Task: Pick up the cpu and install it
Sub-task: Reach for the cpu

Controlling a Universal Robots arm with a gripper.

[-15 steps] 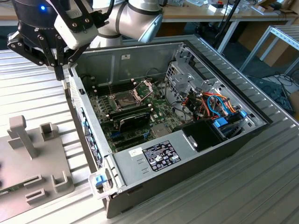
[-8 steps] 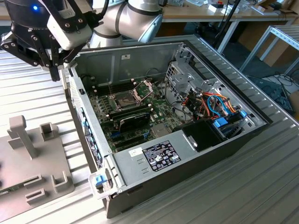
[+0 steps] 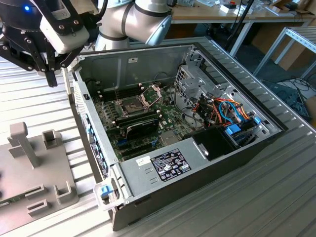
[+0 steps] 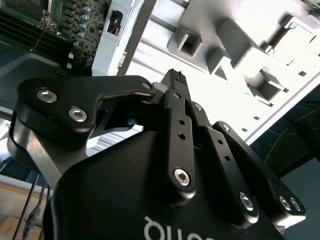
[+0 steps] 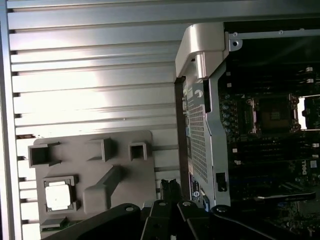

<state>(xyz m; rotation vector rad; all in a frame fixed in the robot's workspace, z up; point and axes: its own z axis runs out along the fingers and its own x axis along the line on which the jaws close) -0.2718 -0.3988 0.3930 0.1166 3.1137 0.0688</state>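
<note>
The small, flat, silver-grey square cpu (image 5: 58, 196) lies in a pocket by one corner of the grey plastic holder (image 5: 135, 175) on the ribbed metal table (image 5: 90, 65). The black hand (image 5: 169, 186) hangs nearby, pressed together and empty. The cpu looks light, stiff and fragile: pinch opposite edges.

My gripper (image 3: 51, 80) cut by exterior view's top and left edges. Fixture plate (image 3: 29, 197) runs off that view's left and bottom edges. First wrist view: my linkage clipped by picture edge; cpu (image 5: 59, 195), in pocket near plate corner, too small for surface detail. Second wrist view: picture edge cuts off part of plate. Socket (image 3: 129, 104) pins too small to tell
</note>
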